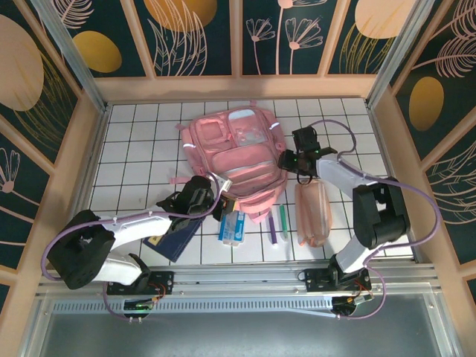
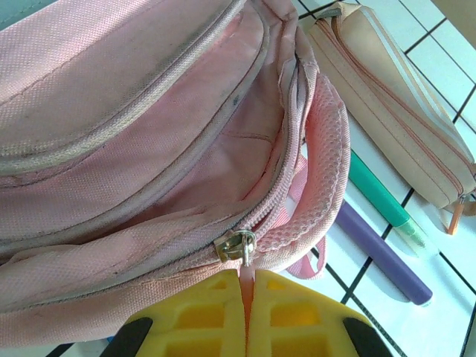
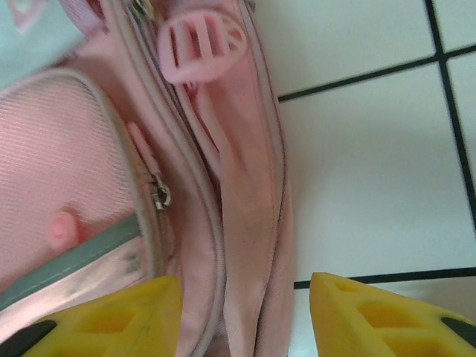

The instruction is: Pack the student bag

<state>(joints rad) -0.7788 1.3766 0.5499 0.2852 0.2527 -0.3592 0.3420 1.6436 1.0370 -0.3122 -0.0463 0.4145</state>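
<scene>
Packing is barely starting: left hand (image 2: 248,301) pinching the backpack (image 1: 234,160) zipper pull (image 2: 245,277), right hand (image 3: 245,320) hovering half-open at its edge, pouch (image 1: 312,214) and pens (image 1: 277,223) lying unpacked.

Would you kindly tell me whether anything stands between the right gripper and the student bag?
Nothing visible does. The right gripper is open right at the student bag, whose side edge lies directly between its fingers, with bare white tile beside it.

Pink student bag (image 1: 238,160), flat, seemingly unzipped
</scene>
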